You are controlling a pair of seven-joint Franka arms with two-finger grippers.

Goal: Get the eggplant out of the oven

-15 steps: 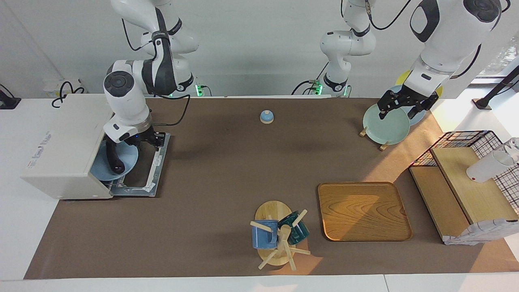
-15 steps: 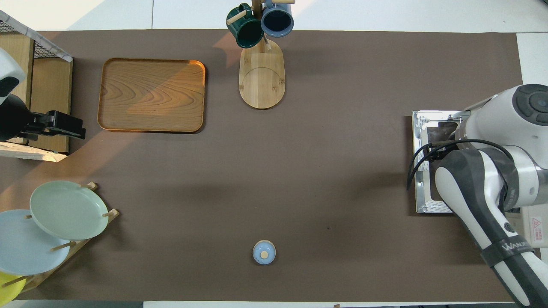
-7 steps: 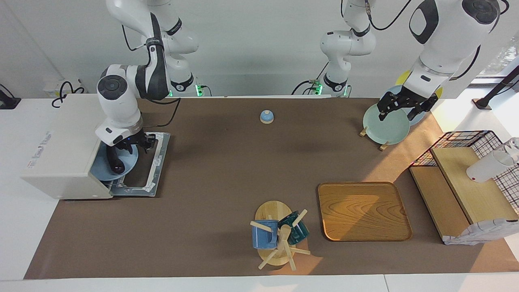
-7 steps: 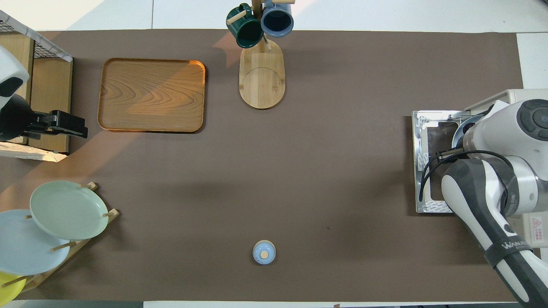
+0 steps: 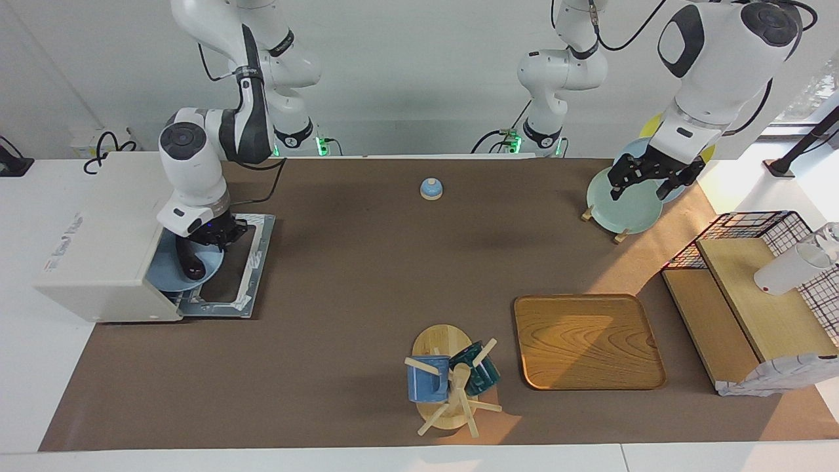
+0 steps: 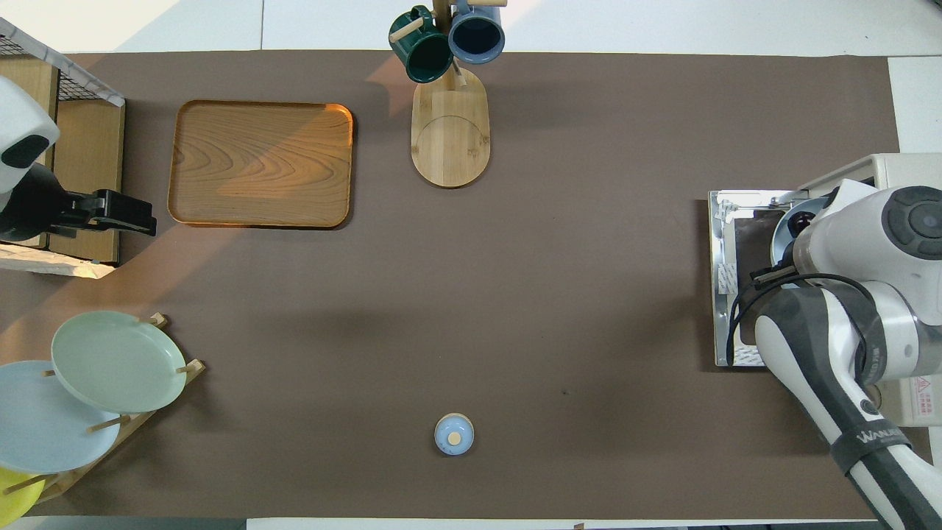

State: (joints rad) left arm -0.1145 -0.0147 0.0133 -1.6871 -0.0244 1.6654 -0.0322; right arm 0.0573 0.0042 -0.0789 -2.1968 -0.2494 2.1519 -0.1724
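Note:
The off-white oven (image 5: 98,223) stands at the right arm's end of the table, its door (image 5: 252,262) folded down flat on the mat. A light blue plate (image 5: 164,275) sits in the oven's mouth with the dark eggplant (image 5: 191,265) lying on it. My right gripper (image 5: 208,239) is low over the plate, at the eggplant's end nearer the robots. In the overhead view the right arm covers part of the eggplant; the oven (image 6: 909,168), its door (image 6: 736,294) and the plate's rim (image 6: 781,228) show. My left gripper (image 5: 639,190) waits open beside the plate rack.
A plate rack (image 5: 623,203) with green, blue and yellow plates stands nearer the robots than the left gripper. A small blue bell (image 5: 430,189), a mug tree (image 5: 449,383) with two mugs, a wooden tray (image 5: 588,341) and a wire-backed wooden shelf (image 5: 754,295) are on the mat.
The right arm has swung in toward the oven and its gripper has come down at the eggplant's end. The eggplant and plate have hardly moved. The left gripper drifted slightly.

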